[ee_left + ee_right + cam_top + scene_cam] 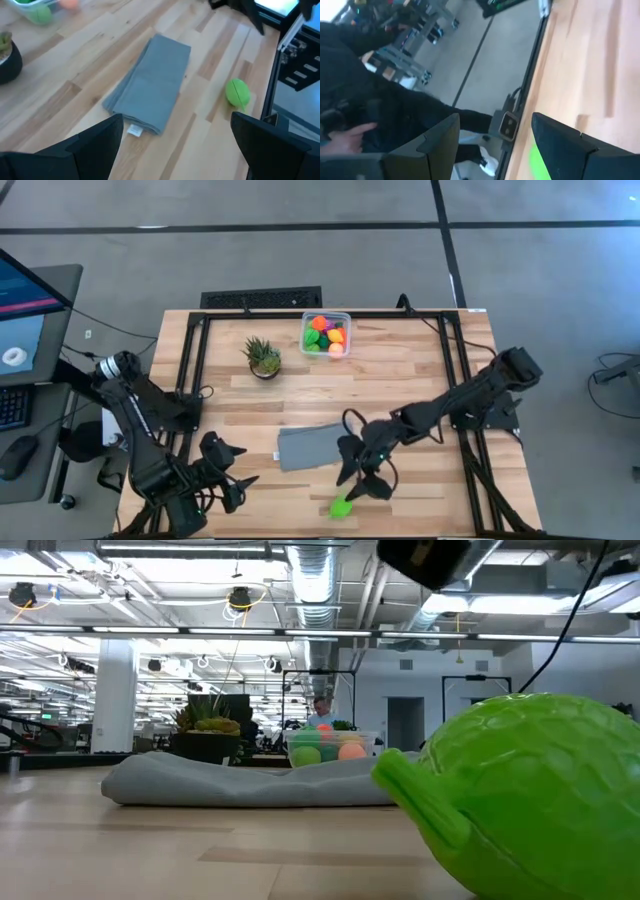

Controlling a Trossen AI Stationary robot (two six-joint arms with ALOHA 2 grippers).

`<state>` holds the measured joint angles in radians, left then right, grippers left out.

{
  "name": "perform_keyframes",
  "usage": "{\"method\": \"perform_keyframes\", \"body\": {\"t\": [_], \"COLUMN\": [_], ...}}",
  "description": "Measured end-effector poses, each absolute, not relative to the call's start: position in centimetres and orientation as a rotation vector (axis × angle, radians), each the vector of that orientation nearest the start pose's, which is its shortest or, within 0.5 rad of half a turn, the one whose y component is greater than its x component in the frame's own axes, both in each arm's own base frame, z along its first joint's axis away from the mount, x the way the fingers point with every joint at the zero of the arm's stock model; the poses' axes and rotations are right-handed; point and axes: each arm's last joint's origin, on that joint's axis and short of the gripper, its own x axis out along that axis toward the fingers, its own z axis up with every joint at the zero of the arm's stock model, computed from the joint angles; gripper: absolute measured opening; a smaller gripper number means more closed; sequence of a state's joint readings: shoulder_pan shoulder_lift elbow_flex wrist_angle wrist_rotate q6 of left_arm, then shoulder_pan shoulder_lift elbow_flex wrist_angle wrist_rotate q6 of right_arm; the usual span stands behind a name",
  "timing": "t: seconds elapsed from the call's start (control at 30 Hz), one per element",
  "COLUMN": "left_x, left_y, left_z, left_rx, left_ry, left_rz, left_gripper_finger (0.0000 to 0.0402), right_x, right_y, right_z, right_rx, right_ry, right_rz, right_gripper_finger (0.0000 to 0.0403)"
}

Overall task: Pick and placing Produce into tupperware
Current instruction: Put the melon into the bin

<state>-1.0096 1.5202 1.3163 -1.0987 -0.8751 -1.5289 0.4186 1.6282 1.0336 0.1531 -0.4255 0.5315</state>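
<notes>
The tupperware (326,333), a clear tub at the table's far edge, holds several green, orange and pink produce pieces (322,750). One green produce piece (342,506) lies on its side on the table near the front edge, and fills the right of the low view (530,805). My right gripper (365,480) hangs part open well above and beyond it, touching nothing (492,150). My left gripper (240,467) stands open at the front left, above bare table, facing the grey cloth (175,155).
A folded grey cloth (312,445) lies flat mid-table between the grippers (150,82). A spiky potted plant (263,357) stands left of the tub. Black frame rails (190,370) run along both table sides. A person (350,132) shows beyond the table edge.
</notes>
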Motion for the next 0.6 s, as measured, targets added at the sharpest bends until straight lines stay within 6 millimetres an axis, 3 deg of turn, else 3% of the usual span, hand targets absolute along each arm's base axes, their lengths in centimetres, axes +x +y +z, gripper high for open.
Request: {"method": "perform_keyframes", "body": {"t": [0.2, 0.43, 0.6], "left_x": [16.8, 16.0, 14.8], "left_y": [-22.6, -22.6, -22.7], "left_z": [29.4, 29.4, 29.2], "left_rx": [-0.373, -0.265, -0.194], "left_ry": [0.608, 0.590, 0.621], "left_rz": [0.420, 0.412, 0.396], "left_gripper_finger": [0.0360, 0.0360, 0.0360], "right_x": [33.0, 34.0, 35.8], "right_y": [14.5, 18.7, 21.5], "right_z": [25.1, 25.2, 24.7], "right_rx": [0.502, 0.304, 0.257], "right_ry": [0.654, 0.869, 0.874], "right_rz": [0.676, 0.655, 0.621], "right_gripper_finger": [0.0272, 0.0272, 0.0272]}}
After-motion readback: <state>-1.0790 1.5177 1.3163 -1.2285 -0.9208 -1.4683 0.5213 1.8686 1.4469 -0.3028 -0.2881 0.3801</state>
